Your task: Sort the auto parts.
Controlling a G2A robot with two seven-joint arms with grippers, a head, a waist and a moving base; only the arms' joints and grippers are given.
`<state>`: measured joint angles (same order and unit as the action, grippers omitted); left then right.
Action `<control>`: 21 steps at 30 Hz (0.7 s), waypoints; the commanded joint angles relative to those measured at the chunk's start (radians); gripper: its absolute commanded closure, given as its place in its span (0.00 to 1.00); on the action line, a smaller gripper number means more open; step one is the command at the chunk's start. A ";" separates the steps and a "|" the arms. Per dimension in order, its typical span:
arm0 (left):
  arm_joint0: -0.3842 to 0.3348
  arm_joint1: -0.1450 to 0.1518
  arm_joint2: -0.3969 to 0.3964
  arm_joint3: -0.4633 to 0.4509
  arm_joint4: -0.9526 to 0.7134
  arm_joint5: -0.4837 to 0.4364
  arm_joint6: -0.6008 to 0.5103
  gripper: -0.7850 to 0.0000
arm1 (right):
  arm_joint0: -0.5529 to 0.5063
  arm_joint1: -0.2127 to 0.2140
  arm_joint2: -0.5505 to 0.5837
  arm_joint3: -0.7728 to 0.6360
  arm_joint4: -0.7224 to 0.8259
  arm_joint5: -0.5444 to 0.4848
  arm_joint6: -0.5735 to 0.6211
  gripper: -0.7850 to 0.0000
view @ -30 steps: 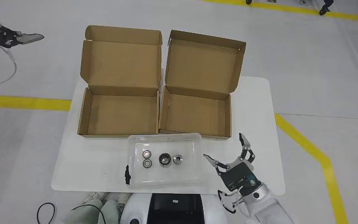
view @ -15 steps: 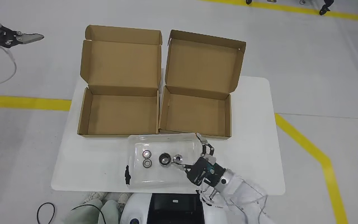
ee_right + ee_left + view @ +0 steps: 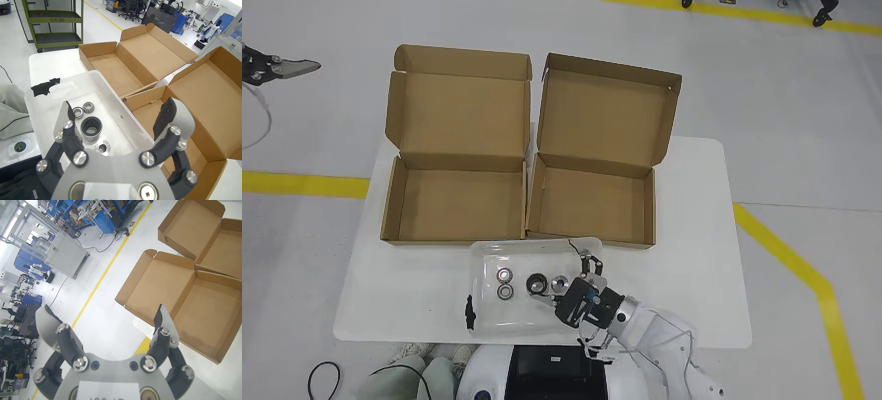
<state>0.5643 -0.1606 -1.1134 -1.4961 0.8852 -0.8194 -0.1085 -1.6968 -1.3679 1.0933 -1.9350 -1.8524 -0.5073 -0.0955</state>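
Grey right tool point(image 3: 118, 102), black links (silver screws)

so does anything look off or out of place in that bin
Only a ragged scrap of black tape on the corner rim of the clear bin looks odd, torn and crumpled. The metal parts lie inside it, none spilled.

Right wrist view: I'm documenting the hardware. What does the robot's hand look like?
The right hand has two pale grey fingers lined with black textured pads, hinged on black links with silver screws to a silver base plate carrying a white label.
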 commanded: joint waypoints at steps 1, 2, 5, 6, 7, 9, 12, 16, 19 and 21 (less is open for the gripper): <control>0.000 0.000 0.000 0.000 0.000 0.000 0.000 0.00 | 0.000 0.000 0.000 0.000 0.000 0.000 0.000 0.00; 0.000 0.000 0.000 0.000 0.000 0.000 0.000 0.00 | 0.000 0.000 0.000 0.000 0.000 0.000 0.000 0.00; 0.000 0.000 0.000 0.000 0.000 0.000 0.000 0.00 | 0.000 0.000 0.000 0.000 0.000 0.000 0.000 0.00; 0.000 0.000 0.000 0.000 0.000 0.000 0.000 0.00 | 0.000 0.000 0.000 0.000 0.000 0.000 0.000 0.00; 0.000 0.000 0.000 0.000 0.000 0.000 0.000 0.00 | 0.000 0.000 0.000 0.000 0.000 0.000 0.000 0.00; 0.000 0.000 0.000 0.000 0.000 0.000 0.000 0.00 | 0.013 0.000 -0.005 -0.012 0.009 0.000 0.008 0.00; 0.000 0.000 0.000 0.000 0.000 0.000 0.000 0.00 | 0.068 0.002 -0.035 -0.030 -0.004 -0.083 0.072 0.00; 0.000 0.000 0.000 0.000 0.000 0.000 0.000 0.00 | 0.150 0.002 -0.052 -0.029 0.053 -0.202 0.165 0.00; 0.000 0.000 0.000 0.000 0.000 0.000 0.000 0.00 | 0.215 0.001 -0.051 -0.002 0.121 -0.287 0.266 0.00; 0.000 0.000 0.000 0.000 0.000 0.000 0.000 0.00 | 0.244 -0.001 -0.046 0.020 0.181 -0.305 0.324 0.00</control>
<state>0.5643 -0.1606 -1.1134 -1.4961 0.8852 -0.8194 -0.1085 -1.4689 -1.3681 1.0445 -1.9273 -1.7092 -0.8044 0.1920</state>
